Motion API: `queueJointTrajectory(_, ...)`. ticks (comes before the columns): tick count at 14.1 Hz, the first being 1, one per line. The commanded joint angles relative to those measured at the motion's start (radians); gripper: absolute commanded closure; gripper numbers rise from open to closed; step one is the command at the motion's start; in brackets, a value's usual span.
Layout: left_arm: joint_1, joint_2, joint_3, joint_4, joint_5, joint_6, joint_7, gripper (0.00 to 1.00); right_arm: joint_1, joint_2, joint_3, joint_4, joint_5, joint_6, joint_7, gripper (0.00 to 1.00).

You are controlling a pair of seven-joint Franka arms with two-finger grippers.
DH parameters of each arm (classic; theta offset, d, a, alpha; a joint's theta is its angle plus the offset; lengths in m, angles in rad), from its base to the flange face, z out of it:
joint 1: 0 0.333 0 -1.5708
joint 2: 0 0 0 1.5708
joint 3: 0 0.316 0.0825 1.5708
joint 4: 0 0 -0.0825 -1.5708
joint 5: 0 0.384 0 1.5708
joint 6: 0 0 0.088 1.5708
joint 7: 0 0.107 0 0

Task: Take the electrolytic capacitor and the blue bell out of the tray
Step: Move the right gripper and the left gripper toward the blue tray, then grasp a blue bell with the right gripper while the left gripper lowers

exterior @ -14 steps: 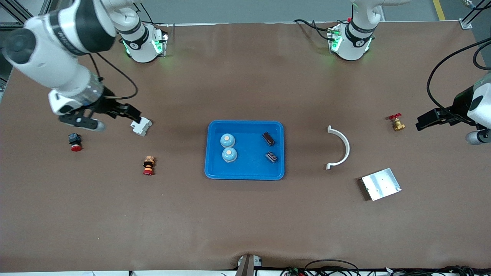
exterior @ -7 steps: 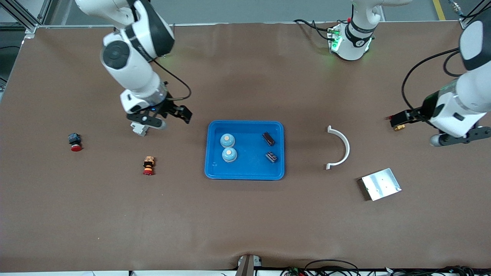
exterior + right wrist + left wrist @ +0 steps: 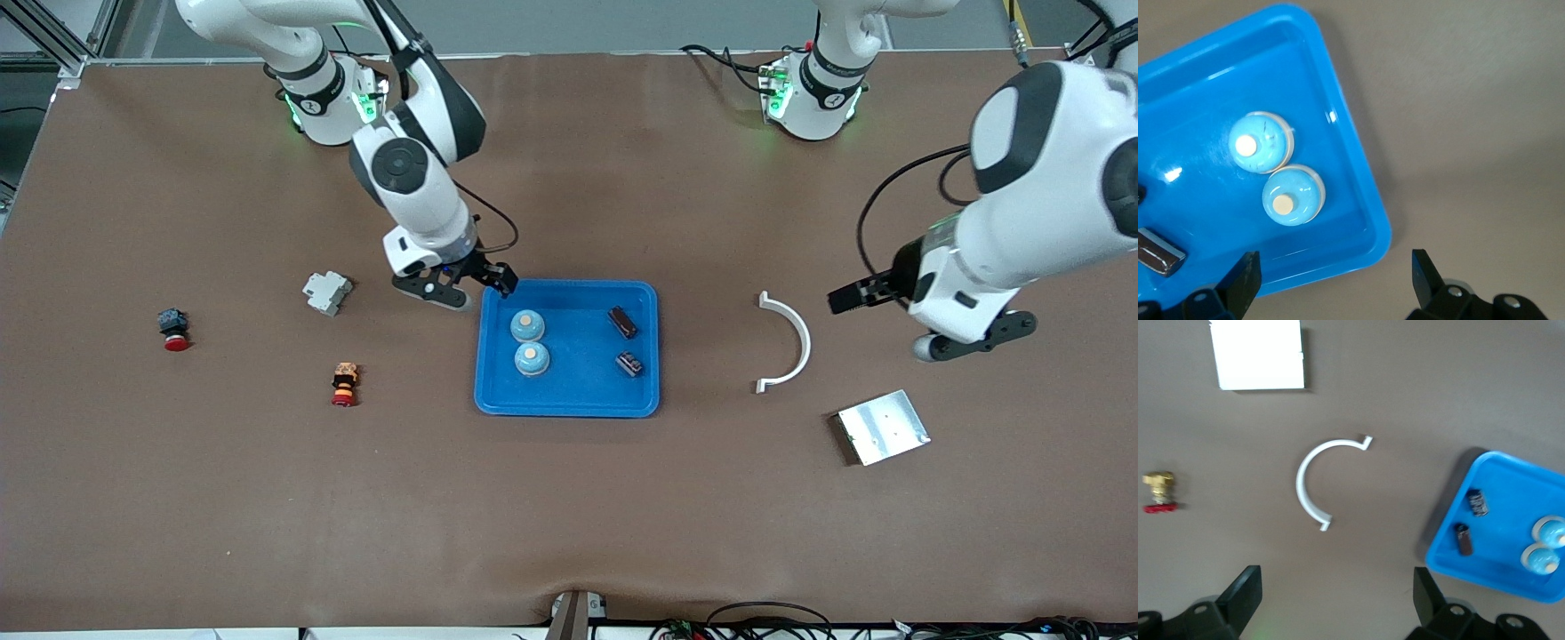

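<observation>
Two bells (image 3: 528, 327) (image 3: 532, 359) sit dome-up in the blue tray (image 3: 569, 404), toward the right arm's end. Two capacitors (image 3: 621, 322) (image 3: 629, 364) lie flat, long axes slanted. Right gripper (image 3: 467, 289) hovers wide open, empty, over the tray's corner; left gripper (image 3: 925, 324) open, empty.

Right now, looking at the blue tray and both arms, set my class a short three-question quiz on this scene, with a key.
1. How many bells lie in the blue tray?
2. True or false: the right gripper holds a capacitor.
3. Which object lies between the tray and the left gripper: (a) red button, (b) white curved bracket, (c) metal plate?

Key
1. Two, alongside two capacitors.
2. False; it hangs open and empty over the tray's edge at the right arm's end.
3. b; the left gripper, also open, hangs over bare table beside it.
</observation>
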Motion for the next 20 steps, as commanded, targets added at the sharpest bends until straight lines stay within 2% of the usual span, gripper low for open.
queueJointTrajectory(1,-0.052,0.046,0.006,0.013,-0.016,0.060,-0.109,0.00,0.054,0.121,-0.010,0.124,-0.114,-0.010,0.165,0.00)
queueJointTrajectory(3,-0.094,0.074,0.006,0.013,-0.016,0.111,-0.202,0.00,0.078,0.201,-0.010,0.194,-0.169,-0.010,0.257,0.00)
queueJointTrajectory(6,-0.157,0.133,0.006,0.015,-0.016,0.156,-0.304,0.00,0.095,0.270,-0.012,0.248,-0.174,-0.004,0.276,0.00)
queueJointTrajectory(12,-0.244,0.253,0.006,0.019,-0.036,0.290,-0.532,0.00,0.092,0.305,-0.016,0.278,-0.194,0.005,0.273,0.00)
queueJointTrajectory(16,-0.270,0.337,0.006,0.099,-0.037,0.347,-0.722,0.00,0.086,0.325,-0.018,0.282,-0.219,0.025,0.273,0.00)
queueJointTrajectory(20,-0.299,0.377,0.004,0.102,-0.037,0.399,-0.891,0.00,0.088,0.345,-0.018,0.282,-0.222,0.059,0.276,0.00)
